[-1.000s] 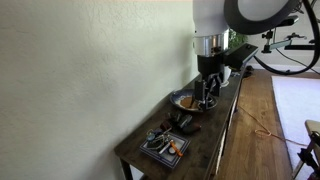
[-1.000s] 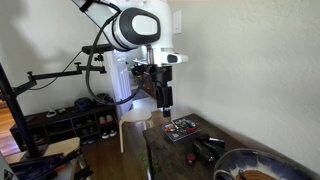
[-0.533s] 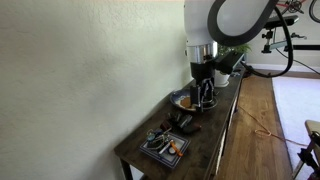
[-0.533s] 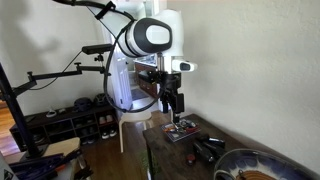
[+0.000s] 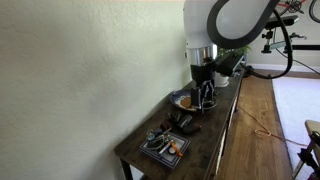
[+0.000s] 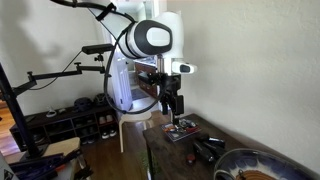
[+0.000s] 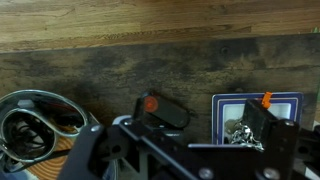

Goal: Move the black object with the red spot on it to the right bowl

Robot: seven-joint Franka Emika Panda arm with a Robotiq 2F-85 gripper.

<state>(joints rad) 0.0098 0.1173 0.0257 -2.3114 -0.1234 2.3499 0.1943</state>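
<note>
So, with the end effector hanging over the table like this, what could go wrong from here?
1. The black object is small, low and dark against the dark table, so the end effector could grip it poorly or just push it.
2. It lies between the bowl and the tray, so a slightly off descent might clip either one.
3. The table looks narrow in both exterior views, so a nudged object could slide off its edge.

The dark wooden bench (image 7: 100,65) carried, among other things, a red-spotted black lump (image 7: 160,110) just ahead of the claw (image 7: 185,142), a bowl (image 7: 40,94) to one side, and a square tray (image 7: 240,98) to the other.
</note>
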